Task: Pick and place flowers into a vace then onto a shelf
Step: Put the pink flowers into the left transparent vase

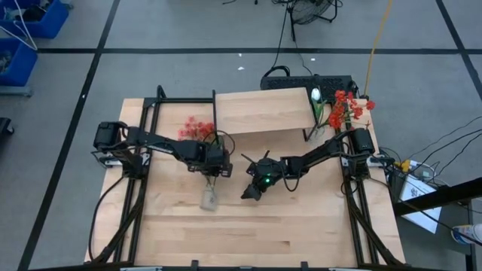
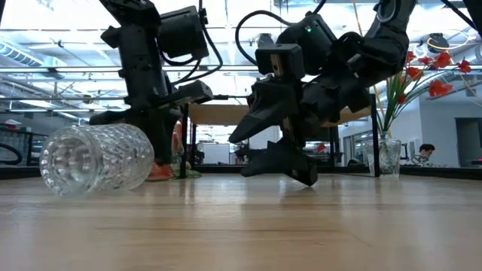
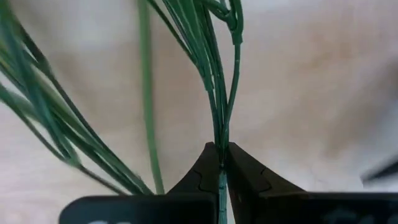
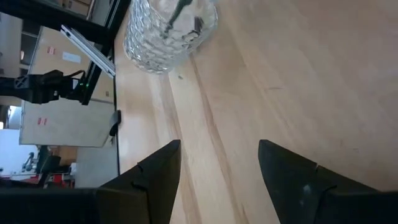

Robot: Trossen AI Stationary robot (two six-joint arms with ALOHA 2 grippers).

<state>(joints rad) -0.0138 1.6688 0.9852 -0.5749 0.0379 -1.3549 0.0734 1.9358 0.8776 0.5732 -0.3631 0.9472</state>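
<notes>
Wooden tabletop (image 1: 301,226): toppled glass vase (image 1: 208,197) near stem-clamping left gripper (image 1: 216,171); empty, parted right gripper (image 1: 252,190).

Grey floor tiles (image 1: 188,30) crossed by dark seams surround the wooden surface (image 1: 301,226). Blue bins (image 1: 22,30) sit at upper left; cables (image 1: 312,11) trail at top.

Green stems (image 3: 217,93), red blossoms (image 1: 348,105), clear diamond-textured glass vase (image 2: 96,159)

Left pincer (image 3: 221,163) is clamped tight mid-table, while right pincer (image 4: 217,167) hangs beside it, fingers parted.
</notes>
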